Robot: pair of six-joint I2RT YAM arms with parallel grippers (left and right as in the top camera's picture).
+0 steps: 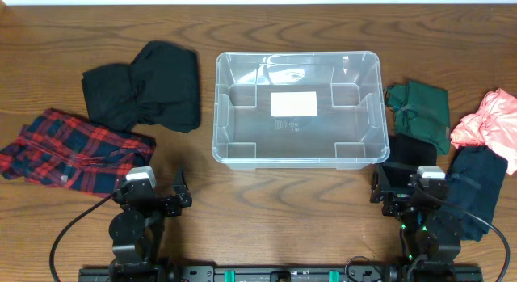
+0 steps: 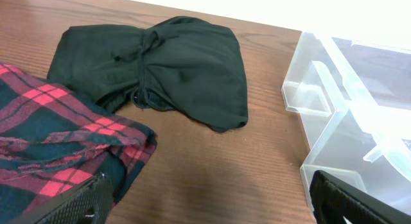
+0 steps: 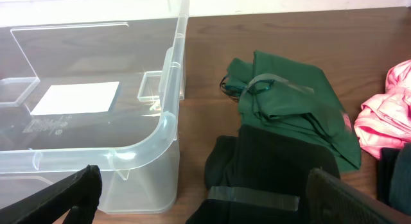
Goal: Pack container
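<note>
The clear plastic container point(image 1: 296, 109) stands empty at the table's middle, a white label point(image 1: 293, 103) on its bottom. It shows in the left wrist view point(image 2: 350, 115) and right wrist view point(image 3: 90, 115). Left of it lie a black garment point(image 1: 149, 86) and a red plaid garment point(image 1: 69, 149). Right of it lie a green garment point(image 1: 422, 112), a black garment point(image 1: 408, 157), a pink garment point(image 1: 489, 122) and a dark navy garment point(image 1: 477, 181). My left gripper point(image 1: 153, 199) is open and empty near the front edge. My right gripper point(image 1: 408, 193) is open and empty over the black garment point(image 3: 276, 169).
The wooden table point(image 1: 275, 209) runs to a front rail where both arm bases sit. Cables trail from each arm at the front corners.
</note>
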